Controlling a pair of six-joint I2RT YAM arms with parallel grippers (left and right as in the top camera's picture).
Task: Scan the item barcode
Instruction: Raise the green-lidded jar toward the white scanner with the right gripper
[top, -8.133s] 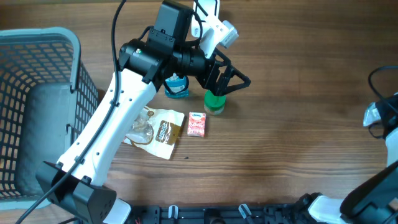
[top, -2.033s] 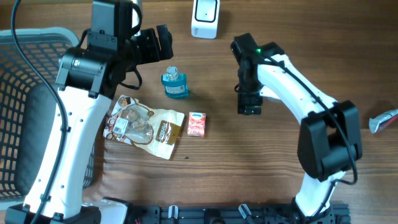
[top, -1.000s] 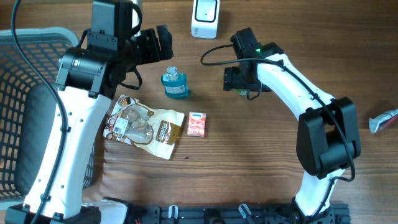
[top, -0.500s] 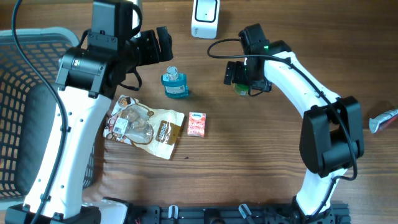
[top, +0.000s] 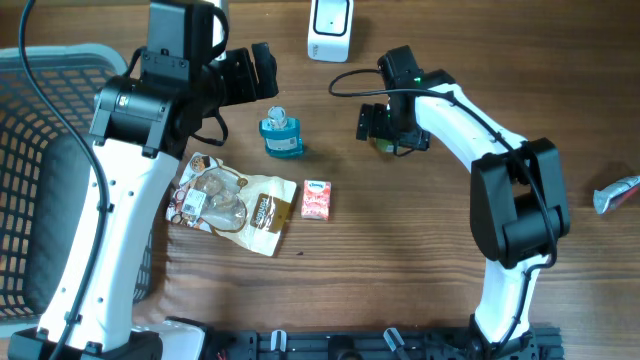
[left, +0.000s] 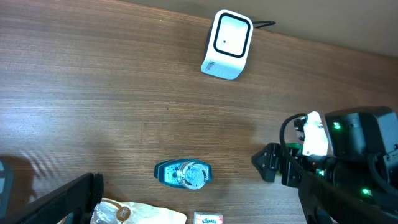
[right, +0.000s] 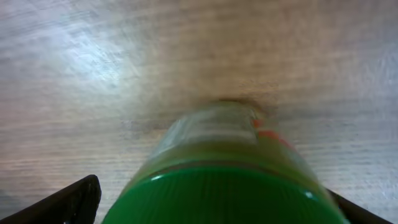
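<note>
Wooden desk is carrying a green-capped bottle between the fingers of the wide-open right gripper; probably light, hard, slippery, so squeezing its round sides is looking best.

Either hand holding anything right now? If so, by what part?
Nothing held. Left hand is open and empty. Right hand is open around the bottle at its green cap end, not closed on it.

You faced a table of matt, grained wood; the bottle had a ridged green plastic cap, the scanner a smooth, glossy white plastic shell.
</note>
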